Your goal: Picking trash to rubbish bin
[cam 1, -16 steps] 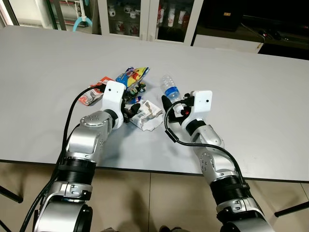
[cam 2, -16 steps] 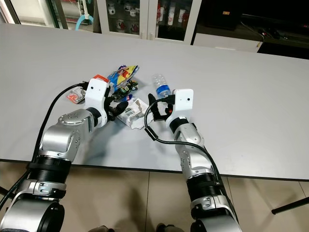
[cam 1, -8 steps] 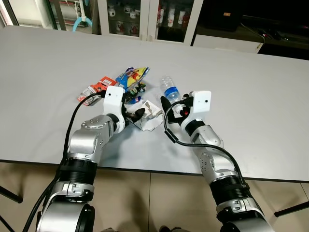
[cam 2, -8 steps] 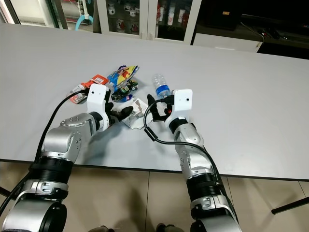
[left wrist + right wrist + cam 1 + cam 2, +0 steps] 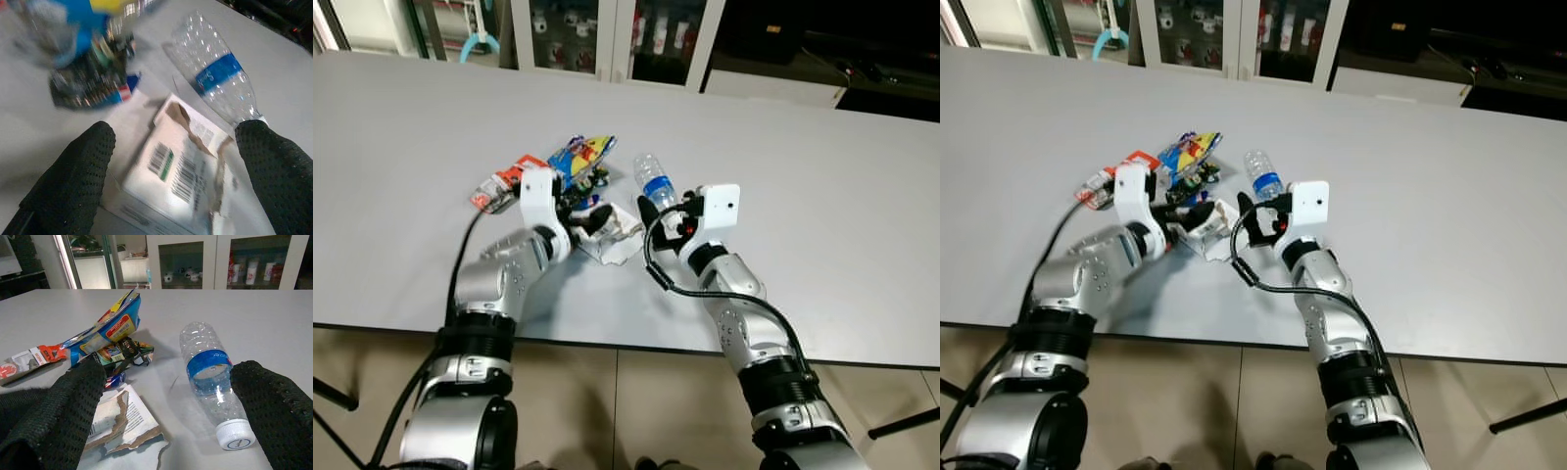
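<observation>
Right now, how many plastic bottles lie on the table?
1. The plastic bottle lies on its side on the table, right of the wrappers; more may be hidden.

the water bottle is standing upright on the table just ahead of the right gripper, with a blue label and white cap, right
Not quite: the water bottle is lying on its side on the table, not upright. The right wrist view shows it flat, white cap pointing toward the right gripper. The blue label and white cap are right.
</observation>
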`<state>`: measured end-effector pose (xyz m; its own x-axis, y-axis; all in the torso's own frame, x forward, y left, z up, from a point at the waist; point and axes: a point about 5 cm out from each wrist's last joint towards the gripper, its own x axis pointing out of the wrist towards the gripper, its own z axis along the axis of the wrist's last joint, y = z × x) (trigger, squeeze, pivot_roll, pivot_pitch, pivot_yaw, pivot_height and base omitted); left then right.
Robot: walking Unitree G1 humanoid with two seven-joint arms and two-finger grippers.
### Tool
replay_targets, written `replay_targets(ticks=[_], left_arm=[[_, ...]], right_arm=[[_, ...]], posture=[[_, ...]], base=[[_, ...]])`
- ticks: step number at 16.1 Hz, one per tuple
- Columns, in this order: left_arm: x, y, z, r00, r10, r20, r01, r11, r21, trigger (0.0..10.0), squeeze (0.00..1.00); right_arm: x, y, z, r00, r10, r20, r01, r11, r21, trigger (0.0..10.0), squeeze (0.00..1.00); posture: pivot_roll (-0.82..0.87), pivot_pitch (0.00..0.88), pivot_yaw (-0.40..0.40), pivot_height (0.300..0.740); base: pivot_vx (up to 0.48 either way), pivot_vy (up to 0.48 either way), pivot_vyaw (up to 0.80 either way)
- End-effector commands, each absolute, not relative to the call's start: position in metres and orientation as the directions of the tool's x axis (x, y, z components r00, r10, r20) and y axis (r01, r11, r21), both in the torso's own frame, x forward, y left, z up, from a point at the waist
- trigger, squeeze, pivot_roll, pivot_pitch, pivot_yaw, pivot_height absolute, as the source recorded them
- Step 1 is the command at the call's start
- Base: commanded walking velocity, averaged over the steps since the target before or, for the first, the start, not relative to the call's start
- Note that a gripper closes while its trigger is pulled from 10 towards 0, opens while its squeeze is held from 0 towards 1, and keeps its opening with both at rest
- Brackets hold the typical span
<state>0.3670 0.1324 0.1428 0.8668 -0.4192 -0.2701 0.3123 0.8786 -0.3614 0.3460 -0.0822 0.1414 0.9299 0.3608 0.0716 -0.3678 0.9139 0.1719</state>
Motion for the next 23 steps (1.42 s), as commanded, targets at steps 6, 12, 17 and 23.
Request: replay_targets(ticks=[6, 12, 17, 23], left_arm=[[0.365, 0.114, 0.124, 0.817, -0.513, -0.265, 0.312, 0.779, -0.544, 10.0, 0.0], [0.349, 0.101, 0.131, 0.744, -0.585, -0.322, 0.376, 0.766, -0.522, 10.0, 0.0], [0.315, 0.101, 0.142, 0.657, -0.649, -0.384, 0.464, 0.749, -0.472, 10.0, 0.0], [0.307, 0.112, 0.154, 0.651, -0.639, -0.409, 0.477, 0.764, -0.434, 10.0, 0.0]], right_arm=[[0.345, -0.085, 0.14, 0.93, 0.362, 0.061, -0.367, 0.914, 0.171, 10.0, 0.0], [0.346, -0.086, 0.141, 0.931, 0.359, 0.062, -0.365, 0.915, 0.172, 10.0, 0.0], [0.347, -0.083, 0.14, 0.928, 0.367, 0.059, -0.372, 0.911, 0.179, 10.0, 0.0], [0.348, -0.083, 0.14, 0.929, 0.365, 0.061, -0.37, 0.911, 0.182, 10.0, 0.0]], posture=[[-0.09, 0.068, -0.115, 0.74], [-0.08, 0.072, -0.111, 0.74], [-0.06, 0.079, -0.114, 0.74], [-0.06, 0.077, -0.108, 0.74]], base=[[0.0, 0.0, 0.0], [0.0, 0.0, 0.0], [0.0, 0.0, 0.0], [0.0, 0.0, 0.0]])
